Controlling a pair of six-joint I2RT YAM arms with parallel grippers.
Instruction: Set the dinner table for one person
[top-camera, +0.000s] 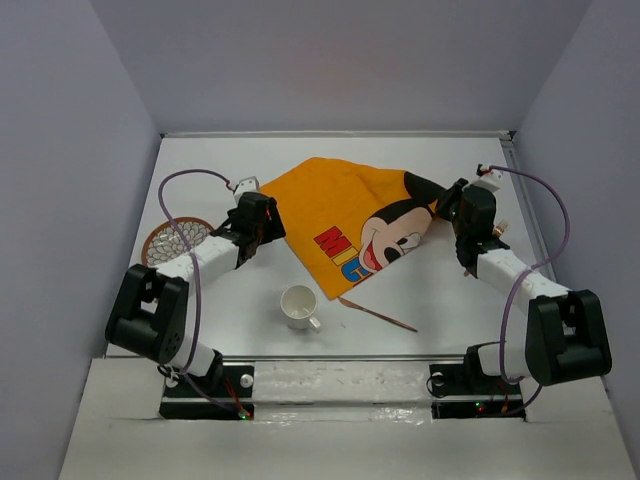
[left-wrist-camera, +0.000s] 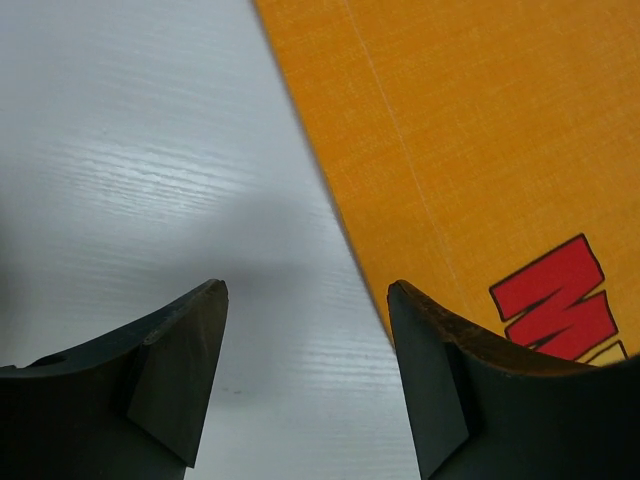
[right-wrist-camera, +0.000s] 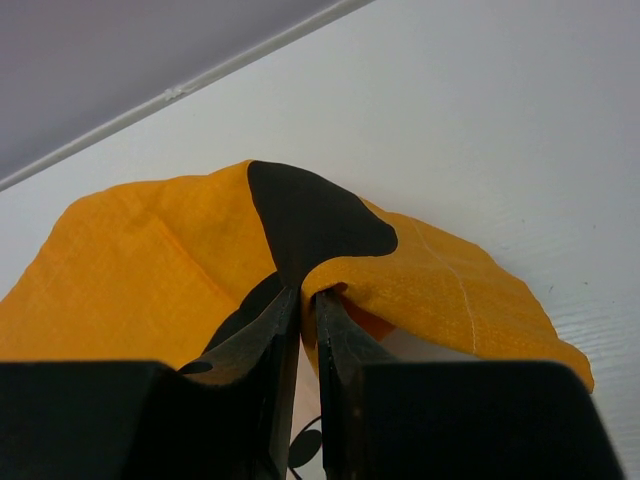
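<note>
Pinching orange cloth (top-camera: 330, 205), right gripper (right-wrist-camera: 308, 292); lettering reads "MIC", remainder seemingly hidden.

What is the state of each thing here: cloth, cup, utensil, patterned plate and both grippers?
Orange cloth: spread on the dinner table, right corner pinched and bunched.
White cup: upright, looks empty, not held.
Thin utensil: lying flat.
Patterned plate: flat, partly hidden by the left arm.
Left gripper: open, holding nothing.
Right gripper: shut on the orange cloth.
</note>
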